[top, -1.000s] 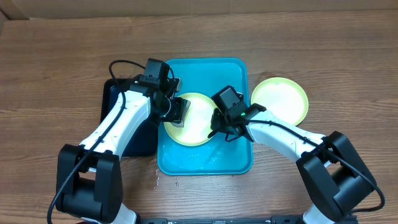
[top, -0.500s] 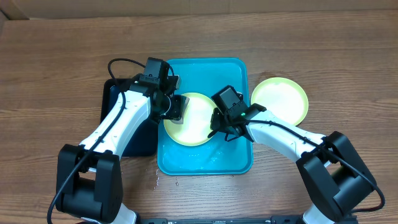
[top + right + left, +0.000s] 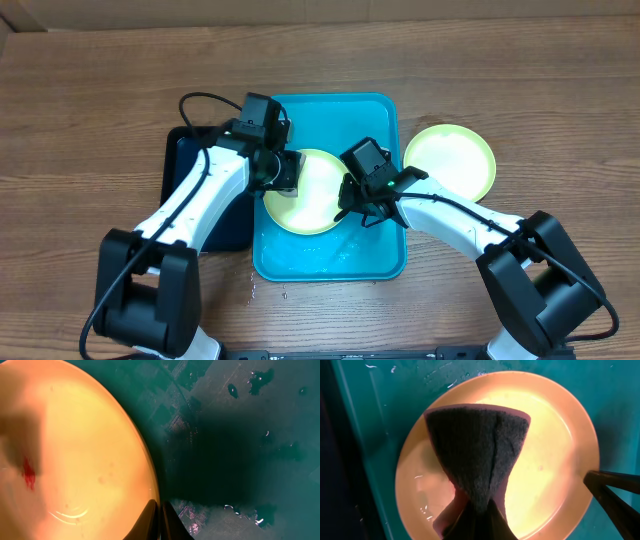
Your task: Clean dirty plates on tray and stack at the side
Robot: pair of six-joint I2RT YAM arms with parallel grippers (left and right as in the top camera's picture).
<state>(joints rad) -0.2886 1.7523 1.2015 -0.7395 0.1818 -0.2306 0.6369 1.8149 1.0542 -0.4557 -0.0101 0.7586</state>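
The turquoise tray (image 3: 330, 262) sits in the middle of the wooden counter (image 3: 90, 90), its floor wet with scattered droplets. A narrower black tray (image 3: 185, 190) lies touching its left side.

The smeared plate (image 3: 318, 205), lime-green at the rim and pale in the centre, lies flat in the tray, toward its left half. In the right wrist view a small red smear (image 3: 27, 472) shows on the plate's pale face.

The left pincer (image 3: 283, 172) hangs over the left part of this plate, pressed tight on a dark grey sponge (image 3: 477, 445). The sponge is squeezed to a narrow waist at the grip and fans out wide over the plate. I cannot tell whether it touches the plate.

The right pincer (image 3: 352, 207) is at the plate's right edge. Its two fingers are drawn close together, pinching the thin rim from above and below.

A second plate (image 3: 450, 160), also lime-green with a whitish centre, lies on the bare counter just right of the tray, toward its far end, and neither arm touches it.
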